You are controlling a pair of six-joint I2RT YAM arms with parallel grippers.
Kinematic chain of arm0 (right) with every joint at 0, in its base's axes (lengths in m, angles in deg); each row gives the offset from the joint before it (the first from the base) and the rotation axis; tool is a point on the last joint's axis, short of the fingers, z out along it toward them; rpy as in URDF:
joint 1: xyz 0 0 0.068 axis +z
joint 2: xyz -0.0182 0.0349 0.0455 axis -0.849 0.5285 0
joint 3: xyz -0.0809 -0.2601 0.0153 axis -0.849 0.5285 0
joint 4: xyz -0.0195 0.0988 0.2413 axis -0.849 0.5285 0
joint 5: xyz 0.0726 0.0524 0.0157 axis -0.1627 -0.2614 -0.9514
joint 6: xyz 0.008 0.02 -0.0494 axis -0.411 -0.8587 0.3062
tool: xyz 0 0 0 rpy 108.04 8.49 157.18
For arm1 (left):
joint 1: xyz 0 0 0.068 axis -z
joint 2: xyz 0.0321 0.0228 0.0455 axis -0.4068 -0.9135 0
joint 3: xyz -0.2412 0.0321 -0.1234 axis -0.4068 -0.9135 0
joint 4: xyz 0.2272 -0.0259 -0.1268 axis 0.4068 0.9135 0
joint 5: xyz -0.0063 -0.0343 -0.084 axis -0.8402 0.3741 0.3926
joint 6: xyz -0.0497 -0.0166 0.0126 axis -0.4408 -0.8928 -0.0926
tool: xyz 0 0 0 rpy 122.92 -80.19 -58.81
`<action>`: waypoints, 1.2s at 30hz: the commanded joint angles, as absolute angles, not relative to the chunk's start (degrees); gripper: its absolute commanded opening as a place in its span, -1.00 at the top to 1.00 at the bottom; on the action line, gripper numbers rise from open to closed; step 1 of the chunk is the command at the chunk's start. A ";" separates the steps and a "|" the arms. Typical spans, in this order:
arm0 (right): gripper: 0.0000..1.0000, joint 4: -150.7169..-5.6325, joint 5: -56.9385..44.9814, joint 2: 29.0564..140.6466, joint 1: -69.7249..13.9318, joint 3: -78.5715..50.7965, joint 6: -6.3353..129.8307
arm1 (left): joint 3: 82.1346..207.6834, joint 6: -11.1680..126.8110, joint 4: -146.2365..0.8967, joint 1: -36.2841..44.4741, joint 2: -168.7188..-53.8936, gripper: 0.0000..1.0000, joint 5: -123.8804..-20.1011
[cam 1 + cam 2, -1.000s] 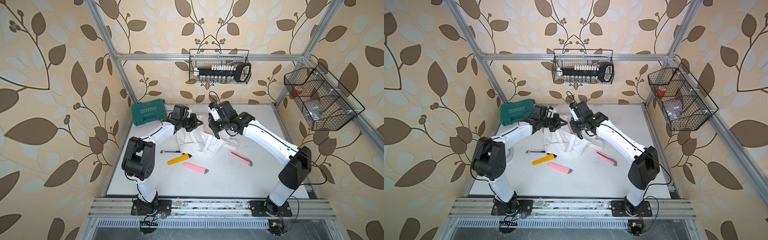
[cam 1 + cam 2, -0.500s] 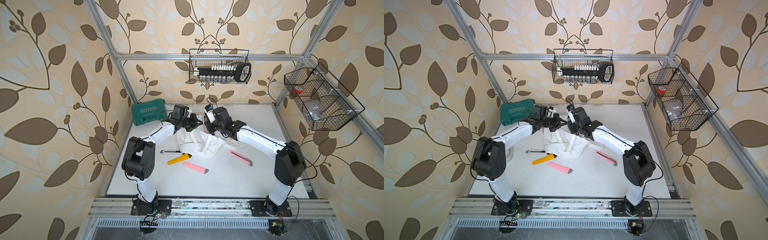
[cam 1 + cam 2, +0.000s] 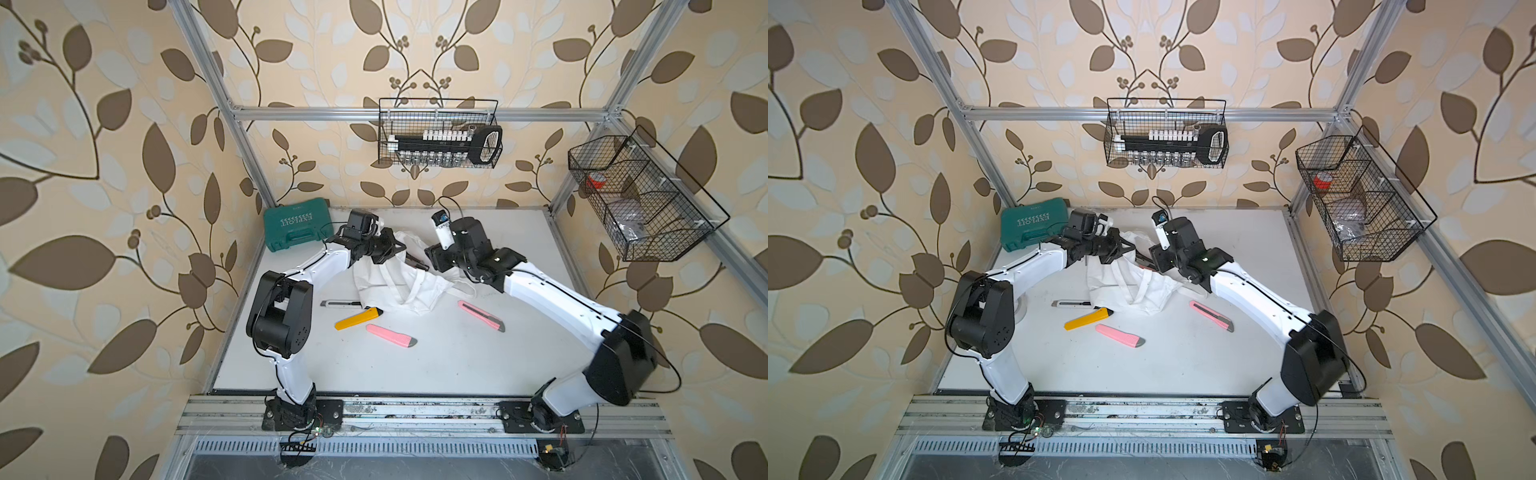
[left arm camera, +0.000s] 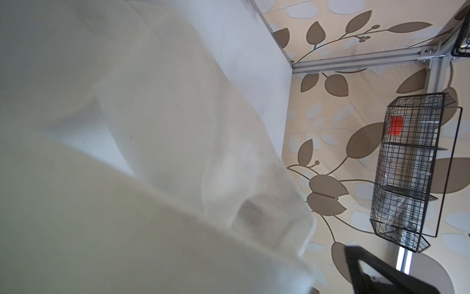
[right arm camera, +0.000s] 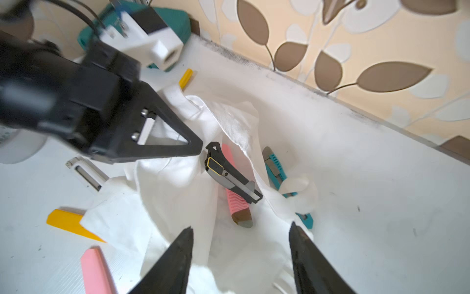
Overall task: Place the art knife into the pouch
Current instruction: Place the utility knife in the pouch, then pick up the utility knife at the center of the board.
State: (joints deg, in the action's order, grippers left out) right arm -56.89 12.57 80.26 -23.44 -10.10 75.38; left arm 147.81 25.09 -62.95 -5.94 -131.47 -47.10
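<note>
Left gripper (image 5: 197, 150) pinches soft, crumpled white pouch (image 5: 178, 193).

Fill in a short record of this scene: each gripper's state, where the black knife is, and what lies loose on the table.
left gripper: shut on the rim of the pouch, holding it up
right gripper: open, above the pouch mouth, holding nothing
black knife: in the pouch's open mouth, over a pink knife, free of both grippers
teal knife: beside the pouch, partly under a handle loop
loose on table: yellow knife, silver knife, two more pink knives
back corner: green case
</note>
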 commanded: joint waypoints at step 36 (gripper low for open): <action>-0.22 -55.50 5.83 106.49 1.89 -8.18 85.40 | 149.88 25.65 -61.98 -5.59 -130.93 1.00 -45.99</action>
